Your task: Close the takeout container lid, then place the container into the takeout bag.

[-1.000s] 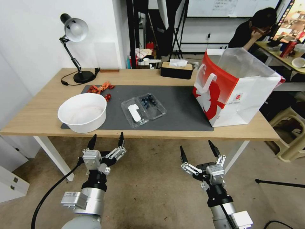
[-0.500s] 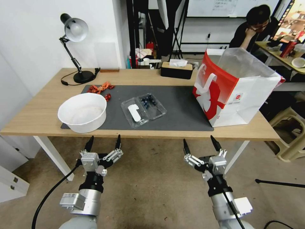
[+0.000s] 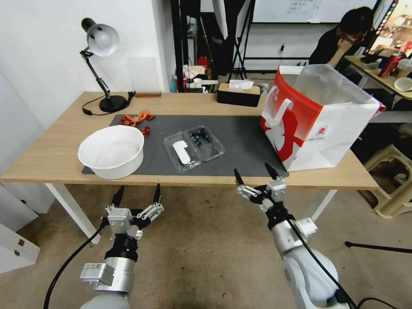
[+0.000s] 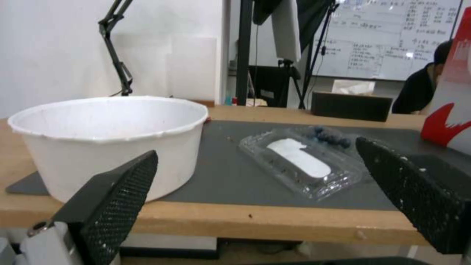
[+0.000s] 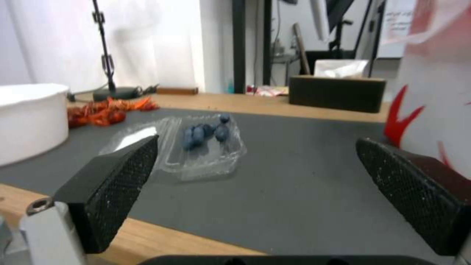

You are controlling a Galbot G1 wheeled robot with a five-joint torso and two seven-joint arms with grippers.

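**My right arm has come to the table edge; the box is still open**

Since a second ago, my right gripper [image 3: 253, 174] has dropped a little and swung inward. It was hanging over the floor, and now its tips reach the front edge of the tabletop [image 3: 56, 159], just in front of the grey mat [image 3: 244, 146]. Its two fingers are spread wide apart with nothing between them. My left gripper [image 3: 136, 194] has hardly moved. It waits short of the table edge, in front of the white bowl [image 3: 110, 151], and its fingers are wide apart too.

Nothing on the table has moved. The takeout container [image 3: 194, 147] lies open and flat in the middle of the mat, between the bowl and the takeout bag [image 3: 315, 118]. Its tray with the blueberries [image 5: 204, 133] is the right half. The lid [image 3: 182, 151], with its white sticker, is folded out to the left. From my right wrist camera I look straight across the mat at the berries, with the bag's red and white wall close on one side.

So I think the work is only starting. The right arm looks like the one going in first, and the lid is not closed yet. The bag stands open at the top on the right end of the table, well apart from the box, ready for later.
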